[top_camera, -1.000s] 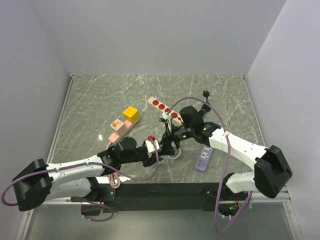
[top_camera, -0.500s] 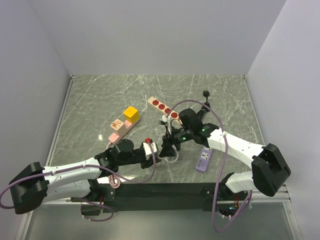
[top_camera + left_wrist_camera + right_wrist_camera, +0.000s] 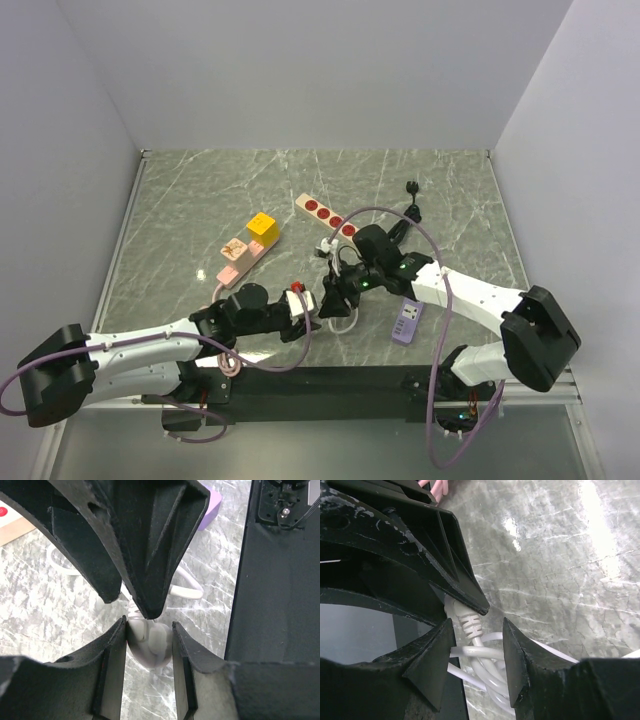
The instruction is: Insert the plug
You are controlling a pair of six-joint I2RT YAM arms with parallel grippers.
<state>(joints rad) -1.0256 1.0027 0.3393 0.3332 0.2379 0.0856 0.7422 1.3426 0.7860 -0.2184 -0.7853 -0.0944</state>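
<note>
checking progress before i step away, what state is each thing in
left gripper: shut on the small white plug
right gripper: open, jaws either side of the white cable
bright-yellow cube plug: at the pink power strip's far end, ungripped
beige power strip with red sockets: visible sockets empty
flat purple power strip: lying flat, untouched

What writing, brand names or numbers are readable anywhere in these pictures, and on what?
No text is readable in any view.
The purple power strip carries small dark marks, too small to read.
The pale pink cube on the pink strip shows only a blurred brownish pattern, not legible.
</note>
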